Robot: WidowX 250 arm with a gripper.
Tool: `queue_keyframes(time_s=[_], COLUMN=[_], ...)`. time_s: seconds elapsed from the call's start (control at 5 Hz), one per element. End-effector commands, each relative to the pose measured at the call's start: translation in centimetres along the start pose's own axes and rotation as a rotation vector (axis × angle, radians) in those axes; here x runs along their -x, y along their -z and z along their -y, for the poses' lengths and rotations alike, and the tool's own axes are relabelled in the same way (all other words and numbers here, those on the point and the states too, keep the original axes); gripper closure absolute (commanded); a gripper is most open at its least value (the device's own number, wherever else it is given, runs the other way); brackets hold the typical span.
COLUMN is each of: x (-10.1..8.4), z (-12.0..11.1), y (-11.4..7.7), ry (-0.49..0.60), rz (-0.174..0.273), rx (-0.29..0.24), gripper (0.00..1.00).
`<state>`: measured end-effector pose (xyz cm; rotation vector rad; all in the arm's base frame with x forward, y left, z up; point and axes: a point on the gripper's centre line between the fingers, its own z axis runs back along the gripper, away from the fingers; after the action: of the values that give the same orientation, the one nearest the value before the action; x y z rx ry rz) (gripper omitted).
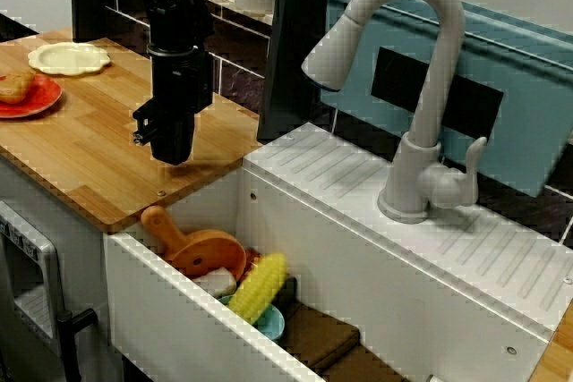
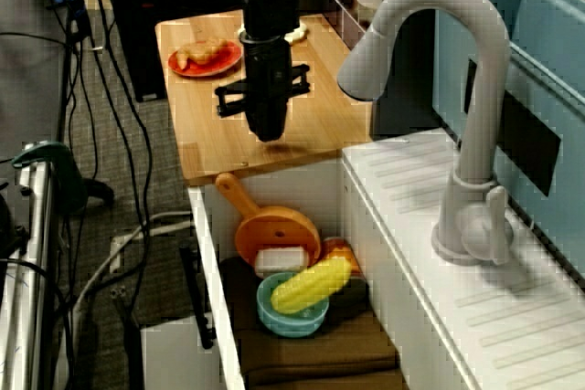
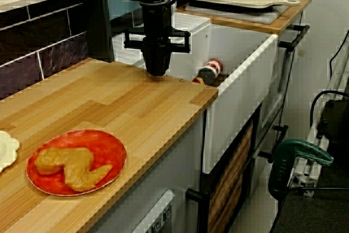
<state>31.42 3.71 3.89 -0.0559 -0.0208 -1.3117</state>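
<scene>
My black gripper (image 1: pixel 172 157) points straight down over the wooden counter (image 1: pixel 81 149), close to the corner by the sink (image 1: pixel 179 328). In the view across the counter the gripper (image 3: pixel 156 72) tapers to a single tip just above the wood, fingers together and holding nothing. Seen from above the sink, the gripper (image 2: pixel 265 134) hangs over the counter's near edge. Below it the sink holds an orange pan (image 1: pixel 201 252), a yellow corn cob (image 1: pixel 258 286) resting in a blue bowl (image 2: pixel 292 315), a small white block (image 2: pixel 279 259) and a brown cloth (image 2: pixel 311 349).
A red plate (image 3: pixel 76 162) with a brown piece of food and a cream plate (image 1: pixel 69 57) sit at the counter's far end. A grey faucet (image 1: pixel 421 87) arches over the sink. A red-lidded can (image 3: pixel 210 70) lies in the sink. A blue bin (image 1: pixel 528 105) stands behind.
</scene>
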Motion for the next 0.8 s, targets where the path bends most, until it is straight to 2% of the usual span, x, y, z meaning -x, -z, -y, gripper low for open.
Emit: queue_keyframes(time_s=[0.0, 0.2, 0.6], x=[2.4, 3.6, 5.0], z=[-0.8, -1.0, -1.5], y=[-3.7, -4.4, -4.6], ry=[-0.032, -0.049, -0.085], rz=[0.013, 0.019, 0.008], rx=[-0.097, -0.112, -0.124], gripper=[1.0, 0.0, 0.0])
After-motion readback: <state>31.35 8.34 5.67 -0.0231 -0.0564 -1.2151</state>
